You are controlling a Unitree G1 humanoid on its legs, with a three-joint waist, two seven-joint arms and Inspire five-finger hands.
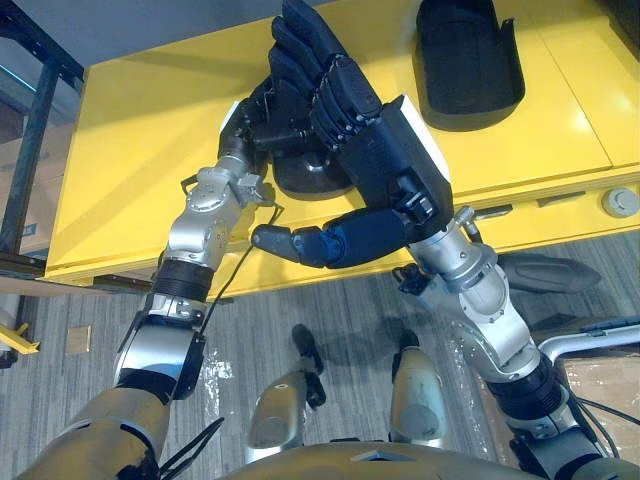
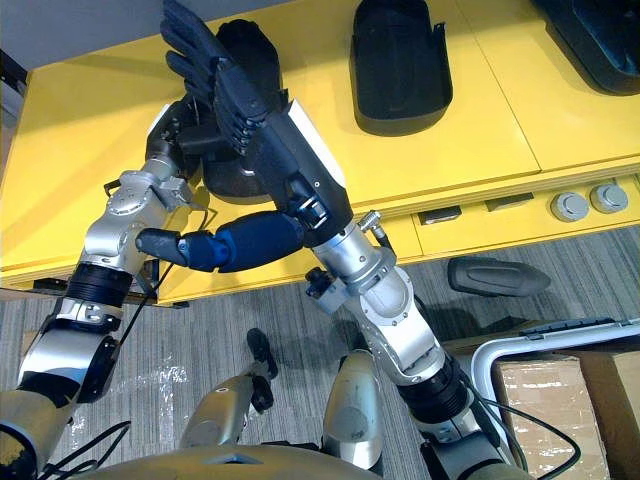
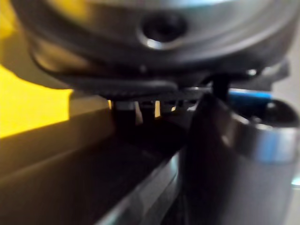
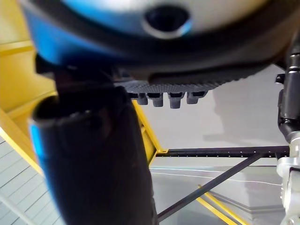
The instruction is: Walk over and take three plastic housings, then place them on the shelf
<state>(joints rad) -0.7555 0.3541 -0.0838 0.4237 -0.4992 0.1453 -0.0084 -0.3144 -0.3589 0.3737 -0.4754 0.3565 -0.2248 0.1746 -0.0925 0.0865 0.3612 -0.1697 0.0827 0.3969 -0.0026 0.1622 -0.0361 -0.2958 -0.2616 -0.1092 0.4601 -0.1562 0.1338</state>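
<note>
Upper centre of the left eye view: the right robot hand (image 1: 385,150) is held over the yellow bench (image 1: 130,150). Its fingers are straight and side by side, pointing to the frame's top, and its thumb stretches out to the left; it grips nothing. Beneath it a black plastic housing (image 1: 305,182) lies flat on the bench, long axis running top to bottom of the frame, rounded end toward the bench's near edge. The left robot hand (image 1: 262,112) rests at this housing's left side. Its fingers are hidden behind the right robot hand, so whether they clasp the housing cannot be told. To the right, well apart, a second housing (image 1: 468,65) lies on the bench with the same up-and-down axis, broad rounded end lowermost. A third housing (image 2: 590,35) is cut by the upper right corner of the right eye view. A fourth housing (image 2: 497,275) lies on the grey floor (image 2: 600,270), long axis left to right.
</note>
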